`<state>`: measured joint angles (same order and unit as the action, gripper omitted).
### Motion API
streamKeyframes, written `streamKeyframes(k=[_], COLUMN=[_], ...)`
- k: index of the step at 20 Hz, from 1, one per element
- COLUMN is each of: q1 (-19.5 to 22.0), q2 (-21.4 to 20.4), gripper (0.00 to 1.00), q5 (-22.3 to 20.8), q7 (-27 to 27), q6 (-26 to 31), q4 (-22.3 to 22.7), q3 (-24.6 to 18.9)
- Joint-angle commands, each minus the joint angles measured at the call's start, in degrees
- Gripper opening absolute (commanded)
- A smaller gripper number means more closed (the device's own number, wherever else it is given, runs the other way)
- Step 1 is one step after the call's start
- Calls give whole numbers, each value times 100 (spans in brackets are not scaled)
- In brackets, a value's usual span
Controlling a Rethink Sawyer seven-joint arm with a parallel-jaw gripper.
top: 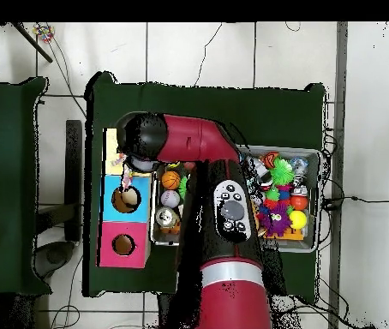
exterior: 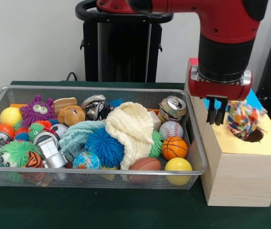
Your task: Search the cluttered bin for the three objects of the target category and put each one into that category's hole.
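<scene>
1. In the front view the red and black arm came down from the top right, and the hand (exterior: 216, 113) hung over the yellow top of the pale wooden box (exterior: 237, 176), which stood just right of the bin (exterior: 199, 157) on the green desk (exterior: 102, 210).
2. The two dark fingers (exterior: 210, 112) pointed down, close together, and held nothing; the bundle was just beside them, to their right.
3. One rope bundle (exterior: 241, 119), white with red, blue, yellow and green flecks, sat at the hole (exterior: 255, 136) in the yellow top, partly covering it.
4. The bin was full of clutter: a cream knitted cloth (exterior: 131, 126), a blue spiky ball (exterior: 104, 147), a small basketball (exterior: 174, 148), a baseball (exterior: 171, 130), a crushed can (exterior: 173, 108) and a purple monster toy (exterior: 37, 110).
5. I could not find any other rope bundle in the bin.
6. In the overhead view the arm hid much of the yellow top (top: 112, 146); the blue-topped hole (top: 126, 199) and the red-topped hole (top: 123, 245) showed in a row with it.
</scene>
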<state>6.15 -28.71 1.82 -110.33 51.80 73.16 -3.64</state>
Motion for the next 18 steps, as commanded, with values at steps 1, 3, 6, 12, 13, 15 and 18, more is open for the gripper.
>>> streamKeyframes(k=[1,3,6,12,13,15,18], q1=[98,17,-67,-97,-95,-98,-64], q2=[257,167,-10,-462,-535,-659,-819], gripper=[0,0,0,0,0,0,0], q5=[141,118,56,-141,-173,-264,-334], q7=[-66,-188,-274,-207,-190,-149,-110], q6=[95,172,400,1227,1370,1589,1824], q4=[655,580,473,276,220,111,122], q3=[-630,-570,-430,-91,-53,30,84])
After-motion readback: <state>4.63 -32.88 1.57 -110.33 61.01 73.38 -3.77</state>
